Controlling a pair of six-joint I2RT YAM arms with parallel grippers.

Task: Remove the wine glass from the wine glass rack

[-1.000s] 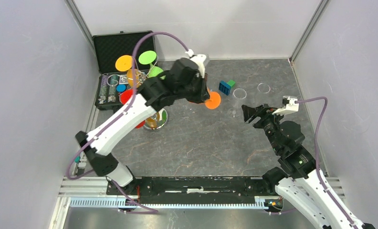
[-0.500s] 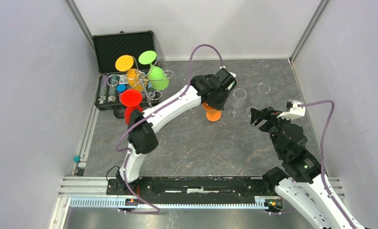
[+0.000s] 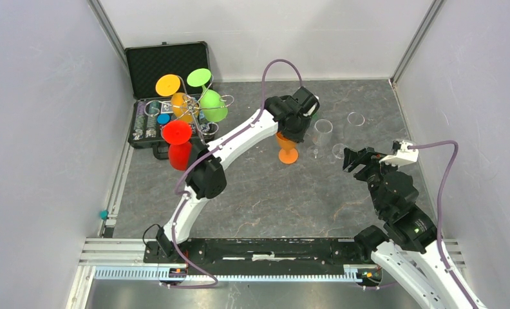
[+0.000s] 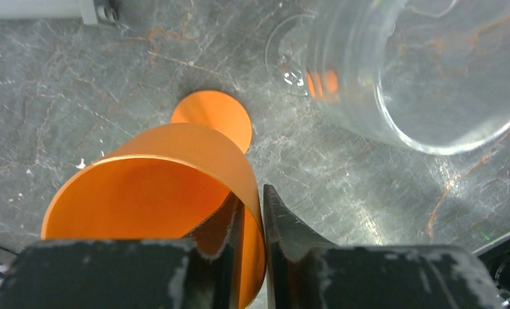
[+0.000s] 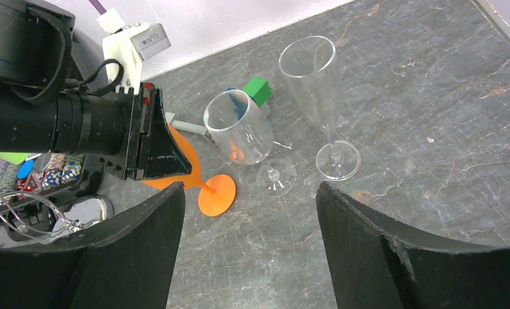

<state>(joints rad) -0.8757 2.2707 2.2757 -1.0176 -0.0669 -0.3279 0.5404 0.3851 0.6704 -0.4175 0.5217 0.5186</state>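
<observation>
The wine glass rack [image 3: 189,111] stands at the left in the top view, with yellow [image 3: 167,84], green [image 3: 211,103] and red [image 3: 177,138] glasses hanging from its hooks. An orange wine glass [image 3: 287,149] stands upright on the table at centre, its foot on the stone. My left gripper [image 4: 252,193] straddles that glass's rim [image 4: 149,187], one finger inside and one outside, with a thin gap at the inner finger. My right gripper [image 5: 249,193] hovers wide open at the right, holding nothing.
Two clear glasses, a bowl-shaped one [image 5: 246,135] and a tall flute [image 5: 313,77], stand just right of the orange glass. An open black case [image 3: 162,61] lies behind the rack. A green block [image 5: 259,90] sits near the back.
My left arm swung right from the rack and lowered the orange glass onto the table. Its jaws have eased apart slightly. My right gripper drifted a little to the right.
</observation>
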